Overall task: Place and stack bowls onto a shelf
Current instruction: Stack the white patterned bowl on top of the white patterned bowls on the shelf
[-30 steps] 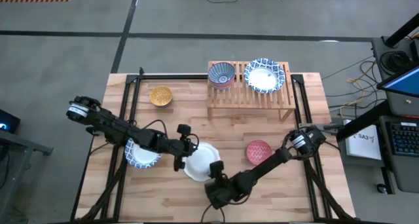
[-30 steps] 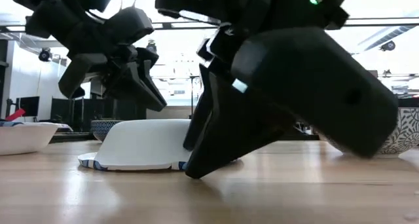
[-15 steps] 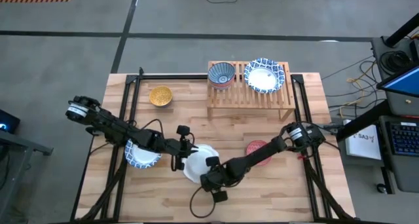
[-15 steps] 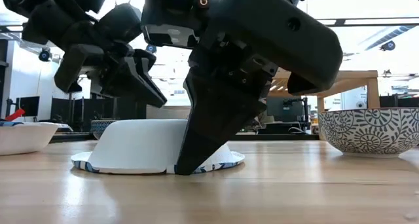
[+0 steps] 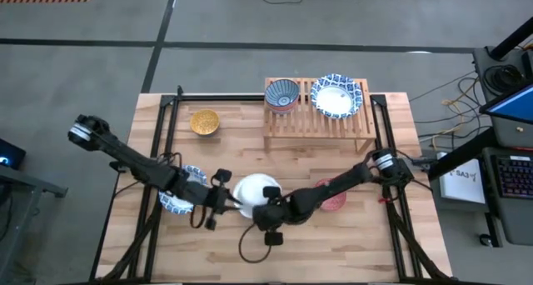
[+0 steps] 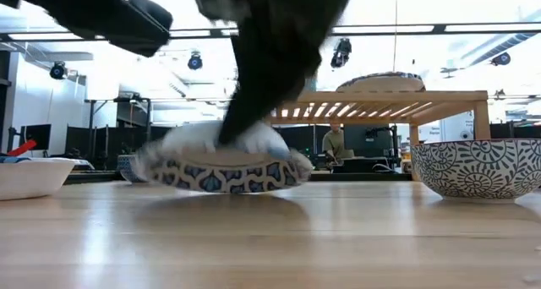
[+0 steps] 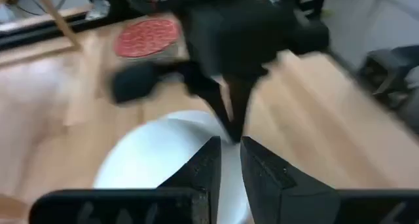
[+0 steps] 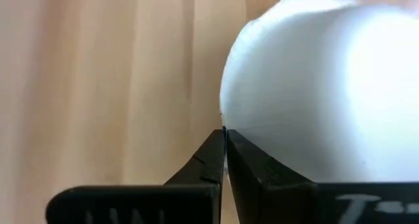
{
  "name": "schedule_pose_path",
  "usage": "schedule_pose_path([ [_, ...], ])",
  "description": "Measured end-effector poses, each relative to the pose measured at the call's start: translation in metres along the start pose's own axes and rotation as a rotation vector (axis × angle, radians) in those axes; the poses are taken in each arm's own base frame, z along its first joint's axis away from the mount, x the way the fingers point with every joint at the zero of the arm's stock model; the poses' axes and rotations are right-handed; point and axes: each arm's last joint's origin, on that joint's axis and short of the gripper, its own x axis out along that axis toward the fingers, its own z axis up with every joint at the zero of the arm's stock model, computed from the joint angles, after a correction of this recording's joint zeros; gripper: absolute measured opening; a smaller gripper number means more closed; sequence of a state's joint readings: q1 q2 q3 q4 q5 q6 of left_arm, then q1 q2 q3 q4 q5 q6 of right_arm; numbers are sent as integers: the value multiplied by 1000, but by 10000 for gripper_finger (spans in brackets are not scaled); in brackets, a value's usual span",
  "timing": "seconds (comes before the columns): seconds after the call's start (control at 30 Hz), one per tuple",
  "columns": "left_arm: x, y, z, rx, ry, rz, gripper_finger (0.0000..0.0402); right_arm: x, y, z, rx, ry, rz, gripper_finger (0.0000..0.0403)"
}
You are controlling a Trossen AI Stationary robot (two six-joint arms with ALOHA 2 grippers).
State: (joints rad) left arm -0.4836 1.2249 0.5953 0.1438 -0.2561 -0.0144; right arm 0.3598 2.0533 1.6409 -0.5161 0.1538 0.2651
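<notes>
The large bowl point(image 5: 252, 191), white outside with a blue pattern inside, sits near the middle of the table's point(image 5: 350, 243) near half. Only the low view shows its patterned rim point(image 6: 221, 172) slightly off the wood. The right gripper point(image 5: 268, 212) pinches this rim with narrow fingers, its arm stretched low from the right. The left gripper point(image 5: 218, 203), just left of the bowl, has fingers point(image 7: 209, 162) nearly together and holds nothing.

Surface point(image 5: 250, 152): light wood planks, smooth, faint sheen. Shelf point(image 5: 316, 118): pale slatted wood, matt. Large bowl point(image 5: 252, 192): glazed ceramic, glossy white outside.
</notes>
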Motion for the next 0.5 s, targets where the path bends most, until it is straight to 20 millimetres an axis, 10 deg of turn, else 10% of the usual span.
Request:
schedule_pose_path([
  [0.5,8,-50,-28,139,78,301,215,-35,-22,22,148,-104,44,8],
])
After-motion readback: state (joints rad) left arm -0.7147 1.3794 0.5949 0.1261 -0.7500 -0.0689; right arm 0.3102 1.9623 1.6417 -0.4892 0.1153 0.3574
